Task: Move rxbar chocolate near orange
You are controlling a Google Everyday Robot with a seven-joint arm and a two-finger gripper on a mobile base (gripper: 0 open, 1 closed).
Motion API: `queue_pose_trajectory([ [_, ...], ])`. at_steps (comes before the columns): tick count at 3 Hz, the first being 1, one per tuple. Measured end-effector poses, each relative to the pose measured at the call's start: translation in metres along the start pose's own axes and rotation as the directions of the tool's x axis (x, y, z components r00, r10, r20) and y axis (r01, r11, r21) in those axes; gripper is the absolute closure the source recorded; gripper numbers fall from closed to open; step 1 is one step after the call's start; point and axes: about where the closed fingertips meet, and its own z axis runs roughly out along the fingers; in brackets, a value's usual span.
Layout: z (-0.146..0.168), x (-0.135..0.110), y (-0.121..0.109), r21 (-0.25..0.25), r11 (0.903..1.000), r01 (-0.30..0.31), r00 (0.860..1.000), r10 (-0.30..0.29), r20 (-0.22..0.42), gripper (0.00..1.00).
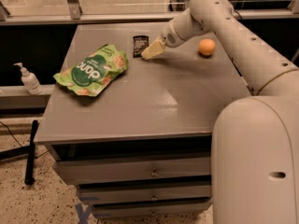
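The rxbar chocolate (139, 45), a small black bar, lies flat at the back middle of the grey table top (154, 101). The orange (206, 47) sits to its right, near the table's right edge, well apart from the bar. My gripper (150, 52) reaches in from the right with its pale fingertips low over the table, right beside the bar's lower right corner. I cannot tell whether it touches the bar.
A large green chip bag (91, 70) lies on the left part of the table. A soap dispenser (29, 79) stands on a ledge to the left. Drawers (140, 174) are below the table's front edge. My white arm covers the right side.
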Motion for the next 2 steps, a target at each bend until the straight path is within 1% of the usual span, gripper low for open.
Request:
queue_pose_trajectory([
  [2,-0.0001,-0.0001,-0.0001,0.000,1.0000,0.000,1.000,0.000,0.000,1.00],
])
